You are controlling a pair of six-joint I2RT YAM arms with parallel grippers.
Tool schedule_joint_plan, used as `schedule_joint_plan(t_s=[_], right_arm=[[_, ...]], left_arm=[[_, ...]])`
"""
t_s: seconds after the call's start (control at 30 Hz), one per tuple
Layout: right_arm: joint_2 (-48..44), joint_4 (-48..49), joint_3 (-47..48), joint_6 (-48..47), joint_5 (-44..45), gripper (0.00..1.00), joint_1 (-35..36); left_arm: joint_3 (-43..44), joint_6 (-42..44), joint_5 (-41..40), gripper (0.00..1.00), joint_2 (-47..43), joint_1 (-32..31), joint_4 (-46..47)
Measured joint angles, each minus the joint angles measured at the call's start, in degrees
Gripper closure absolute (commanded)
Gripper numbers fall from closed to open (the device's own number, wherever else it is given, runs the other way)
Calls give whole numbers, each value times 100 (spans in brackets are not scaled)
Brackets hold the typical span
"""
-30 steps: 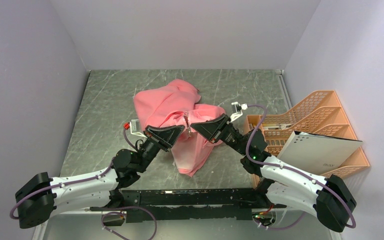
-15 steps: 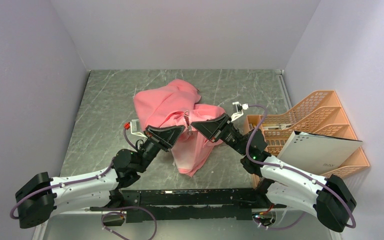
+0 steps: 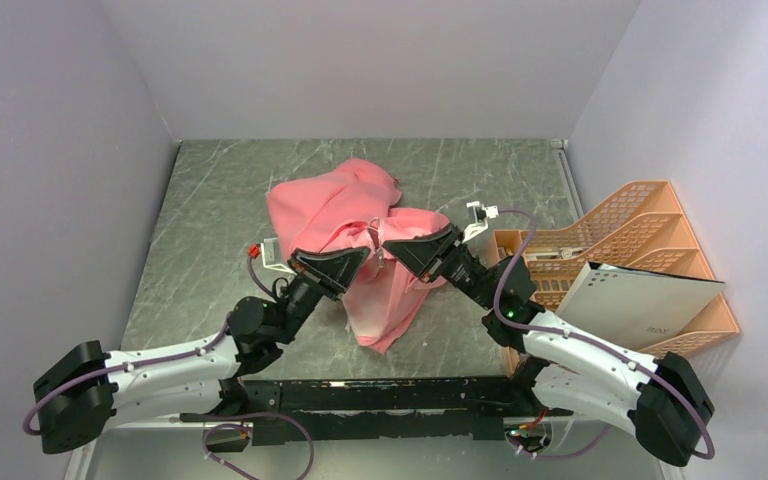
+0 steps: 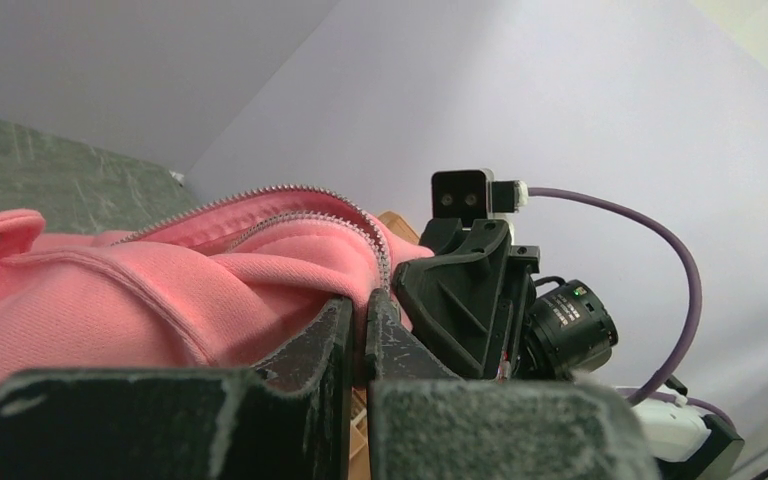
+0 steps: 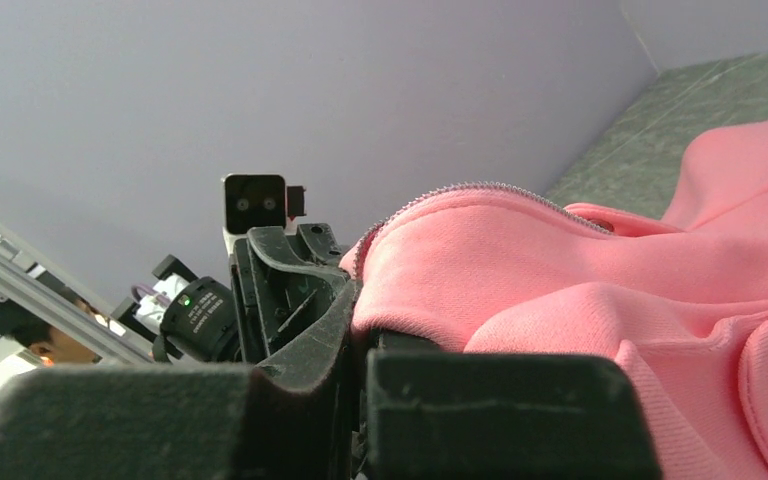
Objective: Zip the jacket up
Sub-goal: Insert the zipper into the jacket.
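The salmon-pink jacket (image 3: 345, 215) lies crumpled in the middle of the table, part of it lifted between the arms. My left gripper (image 3: 363, 256) is shut on the jacket's zipper edge; in the left wrist view the fabric (image 4: 160, 290) and a row of zipper teeth (image 4: 290, 192) run down between the fingers (image 4: 332, 330). My right gripper (image 3: 388, 247) faces it from the right and is shut on the other front edge, with pink fabric (image 5: 560, 270) and zipper teeth (image 5: 460, 187) in the right wrist view. A small metal zipper piece hangs between the two grippers (image 3: 375, 240).
An orange plastic file rack (image 3: 620, 240) stands at the right edge of the table with a white folder (image 3: 640, 305) in it, close behind the right arm. Grey walls enclose the marbled table (image 3: 210, 220) on the left, back and right.
Both grippers keep their hold on the jacket edges. The left gripper has hardly moved, leaving the small gap to the right one.
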Motion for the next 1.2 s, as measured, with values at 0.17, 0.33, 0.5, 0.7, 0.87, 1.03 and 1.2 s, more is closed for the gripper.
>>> schedule_joint_plan(t_s=[0.17,0.33,0.5,0.7,0.87,1.03,1.2], right_arm=[[-4,-61,195,-404,4,100,0],[11,39,398,-789,35,100,0],[212,514,474,-1005,24,100,0],[562,1080,605,-1143,-142,100,0],[678,1432,833,-1145,-435,100,-2],[680,1591,1071,-1147,-739,100,-2],[737,1786,1250,-1115,-1034,100,0]], left_arm=[[-2,170,-186,95,111,0,535],[7,492,-216,95,212,0,984],[157,852,-166,95,210,0,1062],[262,999,-160,95,238,0,1388],[535,1176,-87,95,251,0,1491],[658,1252,166,95,243,2,1602],[680,1294,485,95,232,2,1727]])
